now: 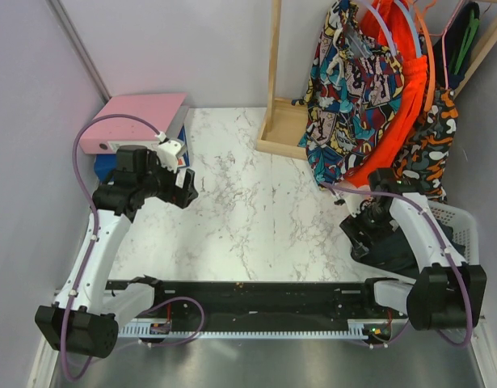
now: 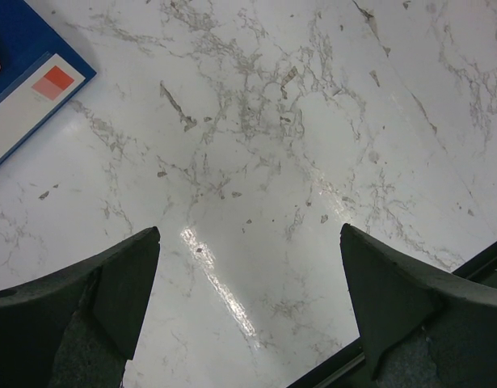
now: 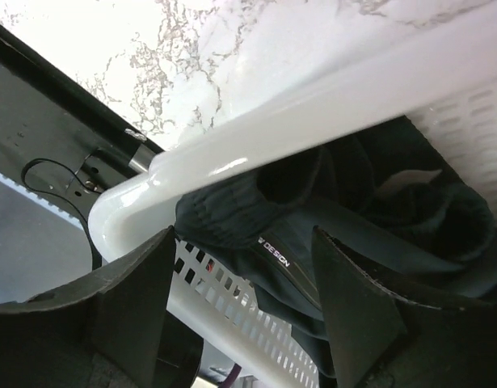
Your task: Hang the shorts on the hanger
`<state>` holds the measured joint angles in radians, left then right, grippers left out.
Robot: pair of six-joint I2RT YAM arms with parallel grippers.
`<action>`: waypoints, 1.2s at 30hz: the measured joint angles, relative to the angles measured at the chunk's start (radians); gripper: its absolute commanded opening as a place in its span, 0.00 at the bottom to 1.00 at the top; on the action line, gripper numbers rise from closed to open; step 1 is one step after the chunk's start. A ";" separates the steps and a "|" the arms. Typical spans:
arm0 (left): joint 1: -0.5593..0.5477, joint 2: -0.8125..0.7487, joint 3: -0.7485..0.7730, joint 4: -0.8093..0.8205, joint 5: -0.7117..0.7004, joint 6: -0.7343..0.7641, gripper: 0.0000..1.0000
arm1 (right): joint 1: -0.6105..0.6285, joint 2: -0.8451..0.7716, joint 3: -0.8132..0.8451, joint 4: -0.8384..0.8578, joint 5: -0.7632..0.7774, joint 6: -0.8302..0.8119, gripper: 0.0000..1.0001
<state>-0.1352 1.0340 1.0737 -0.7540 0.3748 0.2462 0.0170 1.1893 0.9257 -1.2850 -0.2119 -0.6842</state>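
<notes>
The black shorts (image 3: 345, 234) lie bunched in a white slotted basket (image 3: 313, 105), with a small white "DESIGN" label showing. My right gripper (image 3: 244, 242) is open, hanging just above the basket's rim with one finger on each side of the bunched fabric. I cannot tell whether it touches the fabric. In the top view this gripper (image 1: 360, 239) sits at the left edge of the basket (image 1: 462, 217) and hides part of the shorts. The thin orange hanger (image 1: 429, 61) hangs on the rack at the back right. My left gripper (image 2: 250, 234) is open and empty over bare marble, at the left in the top view (image 1: 186, 191).
A comic-print garment (image 1: 349, 81) and a bright orange garment (image 1: 402, 105) hang on the wooden rack (image 1: 273, 73) among light blue, pink and green hangers. A pink box (image 1: 135, 121) lies on a blue box (image 2: 26, 89) at the back left. A black rail (image 1: 248, 295) runs along the near edge.
</notes>
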 measured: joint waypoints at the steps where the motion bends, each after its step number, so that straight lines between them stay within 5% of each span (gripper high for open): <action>1: 0.000 0.000 0.000 0.002 0.000 0.000 1.00 | -0.002 0.014 -0.002 0.002 -0.003 0.000 0.74; 5: 0.000 0.000 0.000 0.007 0.000 0.000 1.00 | -0.007 0.056 -0.002 0.008 -0.024 0.001 0.59; 8: 0.000 0.000 0.000 0.010 0.000 0.000 0.99 | -0.009 0.101 0.011 0.001 -0.056 0.015 0.23; 9: 0.000 0.000 0.000 0.010 0.000 0.000 1.00 | -0.009 0.117 0.016 0.001 -0.064 0.012 0.00; 17: 0.000 0.000 0.000 0.017 0.003 0.000 1.00 | -0.071 0.111 0.231 -0.059 -0.077 0.043 0.00; 29: 0.000 0.013 0.023 0.028 0.050 -0.010 1.00 | -0.086 0.035 1.196 -0.062 -0.265 0.245 0.00; 36: 0.000 0.015 0.049 0.027 0.083 -0.026 1.00 | -0.086 0.043 1.244 0.192 -0.552 0.530 0.00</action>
<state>-0.1352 1.0492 1.1229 -0.7273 0.4580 0.2203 -0.0692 1.2324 2.1700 -1.0931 -0.7639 -0.1539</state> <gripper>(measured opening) 0.993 0.033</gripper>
